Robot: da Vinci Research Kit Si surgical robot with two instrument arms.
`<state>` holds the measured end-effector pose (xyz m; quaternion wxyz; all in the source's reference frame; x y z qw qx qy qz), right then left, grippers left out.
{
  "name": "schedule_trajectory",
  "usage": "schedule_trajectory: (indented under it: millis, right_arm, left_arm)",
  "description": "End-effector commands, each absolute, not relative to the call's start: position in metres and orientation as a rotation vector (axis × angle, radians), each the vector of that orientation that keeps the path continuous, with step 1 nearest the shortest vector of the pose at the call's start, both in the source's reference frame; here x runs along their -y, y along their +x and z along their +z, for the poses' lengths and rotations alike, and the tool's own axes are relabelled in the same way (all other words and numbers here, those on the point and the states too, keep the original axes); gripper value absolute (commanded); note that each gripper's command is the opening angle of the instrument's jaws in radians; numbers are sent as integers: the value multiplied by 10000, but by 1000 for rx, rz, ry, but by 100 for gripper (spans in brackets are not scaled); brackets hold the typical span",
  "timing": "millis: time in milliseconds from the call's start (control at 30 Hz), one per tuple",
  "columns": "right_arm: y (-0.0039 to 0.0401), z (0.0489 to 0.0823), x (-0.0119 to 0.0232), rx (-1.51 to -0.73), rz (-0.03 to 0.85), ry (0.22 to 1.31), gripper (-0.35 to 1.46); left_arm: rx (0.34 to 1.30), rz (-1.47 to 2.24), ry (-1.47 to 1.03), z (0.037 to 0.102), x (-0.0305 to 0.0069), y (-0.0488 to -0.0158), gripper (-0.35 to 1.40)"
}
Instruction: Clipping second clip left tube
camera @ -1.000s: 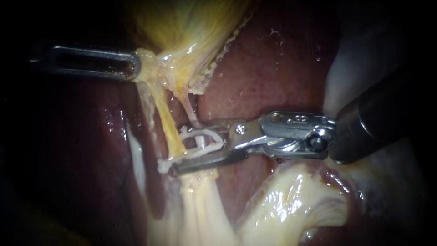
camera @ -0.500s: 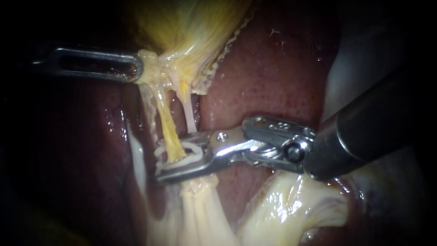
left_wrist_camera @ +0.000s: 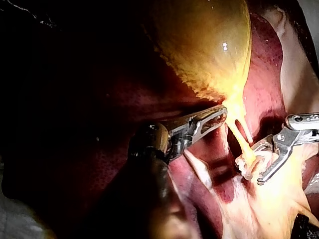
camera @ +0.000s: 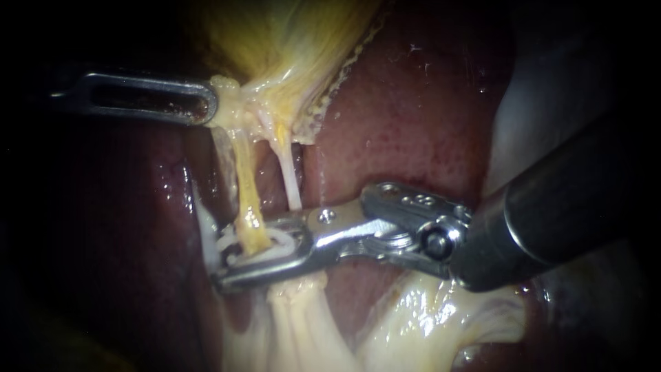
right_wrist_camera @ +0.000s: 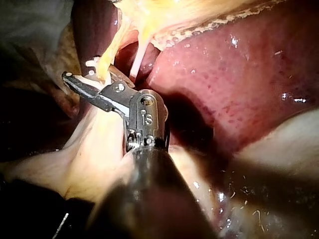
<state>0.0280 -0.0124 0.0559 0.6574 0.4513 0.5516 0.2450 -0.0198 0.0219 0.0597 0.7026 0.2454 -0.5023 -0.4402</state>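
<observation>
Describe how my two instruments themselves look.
Left instrument: bright steel, a long slotted jaw with rounded tip, on a dark shaft. Right instrument: slim silvery jaws, a round rivet, a chunkier hinged steel wrist with small stamped marks, then a thick glossy black shaft. No cables show.

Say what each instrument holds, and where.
The left instrument holds the gallbladder by its narrow end; the right instrument, a clip around the left tube.

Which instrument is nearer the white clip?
Right. The right instrument holds the clip between its jaws, around the left tube; the left instrument grips tissue up the tube, well apart.
</observation>
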Motion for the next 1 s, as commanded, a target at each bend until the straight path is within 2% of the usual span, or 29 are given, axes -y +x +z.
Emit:
schedule_trajectory:
  millis: [33, 167, 267, 367, 1000]
  right_arm:
    - [279, 560, 124, -1247, 558, 1025, 20]
    - [277, 559, 125, -1247, 557, 1026, -1]
    - [278, 559, 124, -1244, 562, 1030, -9]
    - [277, 561, 124, -1236, 575, 1042, -35]
    - [277, 566, 124, -1219, 599, 1065, -35]
  left_arm:
    - [1118, -980, 546, 597, -219, -198, -35]
    - [1117, -980, 546, 597, -219, -198, -35]
    - [1117, -981, 546, 597, -219, -198, -35]
    - [1117, -981, 546, 597, -219, -199, -35]
    - [1118, -979, 548, 599, -220, -200, -35]
